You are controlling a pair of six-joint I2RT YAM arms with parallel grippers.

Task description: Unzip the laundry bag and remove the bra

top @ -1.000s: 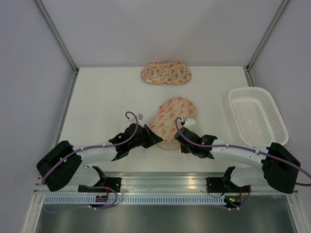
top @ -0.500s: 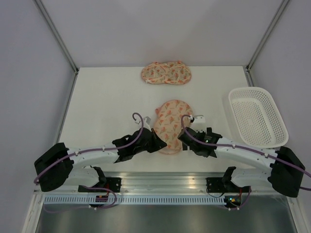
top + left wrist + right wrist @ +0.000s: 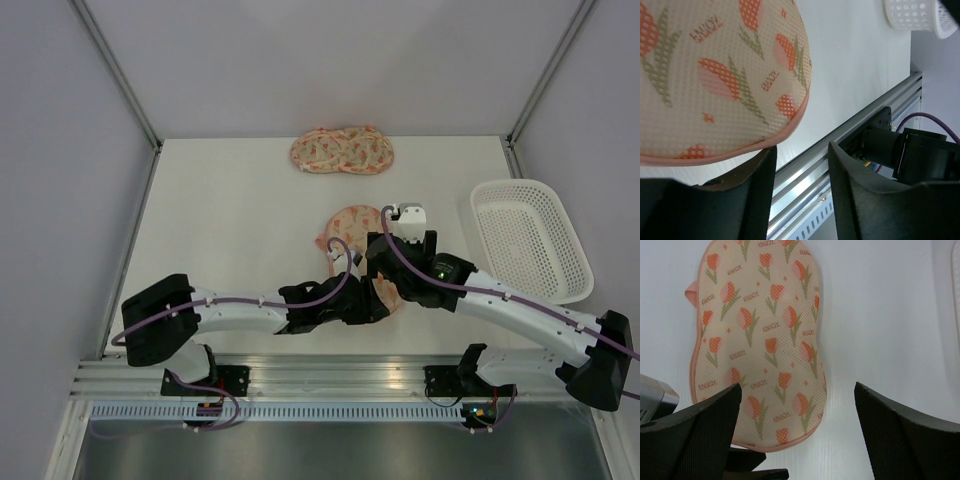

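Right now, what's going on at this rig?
Both arms are at the printed laundry bag in the middle of the table. Neither holds it: the left gripper is open at its near end, the right gripper open wide over it. The bag lies flat and looks closed; no bra in sight. A second pouch lies at the far edge, a white basket on the right.

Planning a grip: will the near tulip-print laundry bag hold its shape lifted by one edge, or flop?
Likely floppy: the laundry bag is thin mesh lying flat, so it should sag from one pinch. Probably light, and may slide on the smooth table if pushed.
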